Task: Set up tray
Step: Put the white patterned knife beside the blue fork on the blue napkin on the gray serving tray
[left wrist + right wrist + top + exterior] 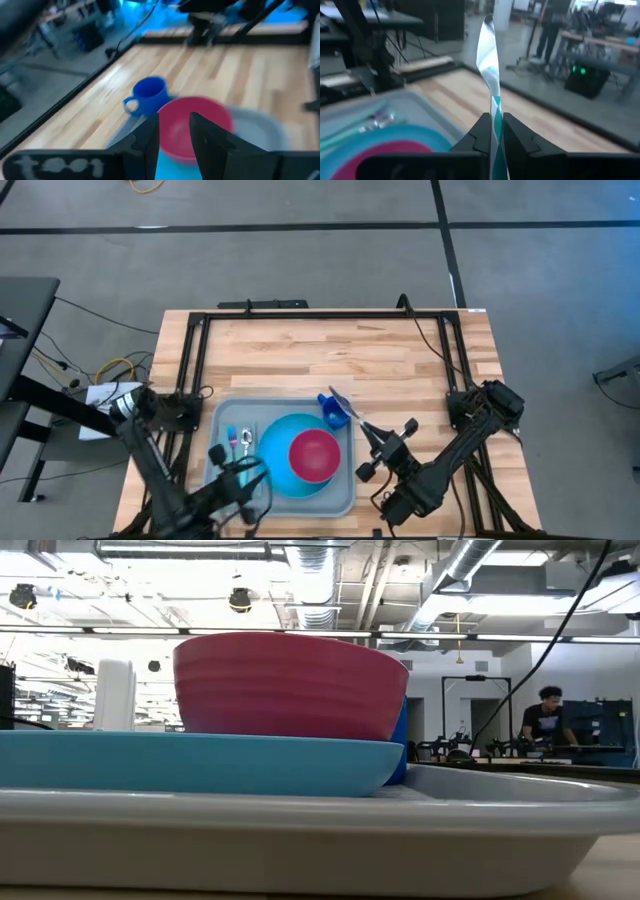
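Observation:
The grey-blue tray (345,490) lies on the near middle of the wooden table. On the tray rests a round blue plate (282,442), and a red bowl (314,456) sits on the plate. A blue mug (333,416) stands at the tray's far right corner. Cutlery (240,438) lies on a teal napkin in the tray's left part. My right gripper (366,432), just right of the tray, is shut on a knife (488,55) with a teal handle and silver blade. My left gripper (175,135) hovers open over the tray's near left, holding nothing. My right gripper pinches the knife's teal handle (495,111) between its two fingers. The knife lies along the fingers, with its silver blade (342,404) sticking out past the fingertips toward the far left, above the mug. The knife is lifted clear of tray and table.
A black frame rail (300,315) runs along the table's far edge and down both sides. Bare wood (300,355) lies between the tray and the far rail. In the low view a person (545,712) stands far off in the room.

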You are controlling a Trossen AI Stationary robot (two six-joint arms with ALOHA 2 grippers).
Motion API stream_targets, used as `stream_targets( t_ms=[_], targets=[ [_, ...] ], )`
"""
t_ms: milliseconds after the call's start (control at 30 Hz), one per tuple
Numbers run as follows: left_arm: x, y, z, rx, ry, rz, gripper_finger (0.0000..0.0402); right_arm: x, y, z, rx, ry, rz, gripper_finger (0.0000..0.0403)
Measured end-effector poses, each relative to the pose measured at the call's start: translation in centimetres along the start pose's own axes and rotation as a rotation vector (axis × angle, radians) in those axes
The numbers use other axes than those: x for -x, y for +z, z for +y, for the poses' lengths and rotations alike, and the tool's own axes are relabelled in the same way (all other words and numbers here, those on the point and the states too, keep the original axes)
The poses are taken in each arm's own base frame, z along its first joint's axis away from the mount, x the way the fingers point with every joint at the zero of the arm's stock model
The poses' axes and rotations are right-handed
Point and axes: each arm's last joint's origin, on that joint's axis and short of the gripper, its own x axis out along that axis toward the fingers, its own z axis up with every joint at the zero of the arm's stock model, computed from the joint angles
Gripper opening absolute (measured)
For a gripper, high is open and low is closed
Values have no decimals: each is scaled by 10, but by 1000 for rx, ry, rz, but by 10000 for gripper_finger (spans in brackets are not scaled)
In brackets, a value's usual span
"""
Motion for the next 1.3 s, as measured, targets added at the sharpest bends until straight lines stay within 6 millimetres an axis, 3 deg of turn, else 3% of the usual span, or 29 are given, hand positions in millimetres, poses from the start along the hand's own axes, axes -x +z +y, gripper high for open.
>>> stream_targets(
  t_ms=[133, 267, 500, 667, 800, 967, 1067, 1200, 1300],
  targets=[
    [15, -16, 1, 58, -43, -151, 98, -2, 18, 5, 1, 8, -44, 22],
    [8, -31, 2, 144, -54, -292, 98, -8, 27, 15, -7, 11, -67, 26],
    [-46, -34, 1, 305, 62, -341, 98, -26, 34, 35, 34, 18, -26, 25],
    [-87, -23, 6, 313, 190, -332, 98, -35, 38, 43, 81, 37, 8, 23],
    [-106, -13, 11, 359, 248, -331, 98, -36, 39, 44, 113, 49, 23, 24],
    [-106, -5, 5, 379, 246, -325, 98, -36, 39, 44, 120, 48, 22, 24],
    [-102, -3, -5, 315, 207, -186, 98, -36, 38, 43, 129, 47, 23, 21],
    [-100, 0, -27, 196, 47, 1, 98, -36, 38, 43, 130, 46, 22, 25],
    [-96, 15, -45, 76, -62, -55, 98, -36, 38, 43, 131, 46, 22, 24]
  ],
)
